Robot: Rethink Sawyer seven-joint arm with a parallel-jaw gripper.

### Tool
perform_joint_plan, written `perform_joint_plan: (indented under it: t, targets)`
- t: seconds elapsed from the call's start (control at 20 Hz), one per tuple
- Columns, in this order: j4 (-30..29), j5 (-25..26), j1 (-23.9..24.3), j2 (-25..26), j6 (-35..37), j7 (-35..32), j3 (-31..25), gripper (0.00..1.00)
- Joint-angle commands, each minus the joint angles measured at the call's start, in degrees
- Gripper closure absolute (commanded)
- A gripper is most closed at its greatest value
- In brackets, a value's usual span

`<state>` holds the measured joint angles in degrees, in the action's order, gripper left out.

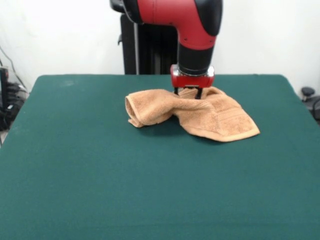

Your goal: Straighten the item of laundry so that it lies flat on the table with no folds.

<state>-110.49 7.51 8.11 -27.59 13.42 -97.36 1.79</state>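
Observation:
The item of laundry (210,117), an orange-tan terry towel, lies crumpled on the far middle of the green table (100,175). Its left part is rolled into a thick lump (145,110). Its right part spreads flatter toward a front corner (250,132), with a woven band near that edge. The gripper (188,93) comes straight down onto the towel's far edge. A bunch of cloth rises between its dark fingers (176,91), and the gripper is open around that bunch. The towel's far edge is hidden behind the gripper.
The red and black arm (195,30) stands upright over the towel at the table's far side. Dark equipment and cables (7,100) sit beyond the left edge. A black object (309,95) shows past the right edge.

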Motion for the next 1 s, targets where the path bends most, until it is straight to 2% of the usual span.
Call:
perform_joint_plan:
  t: [0.05, 0.5, 0.7, 1.0]
  targets:
    - [0.73, 1.87, -2.54, 2.35, -6.03, -7.86, -3.03, 0.0]
    - [1.51, 0.86, -1.83, 3.68, -4.76, -7.73, -4.18, 0.0]
    - [-1.38, 0.26, -0.39, -0.13, -1.96, -7.24, -6.08, 0.0]
    - [-3.21, -0.23, 0.1, -4.48, 1.74, -6.54, -6.15, 0.0]
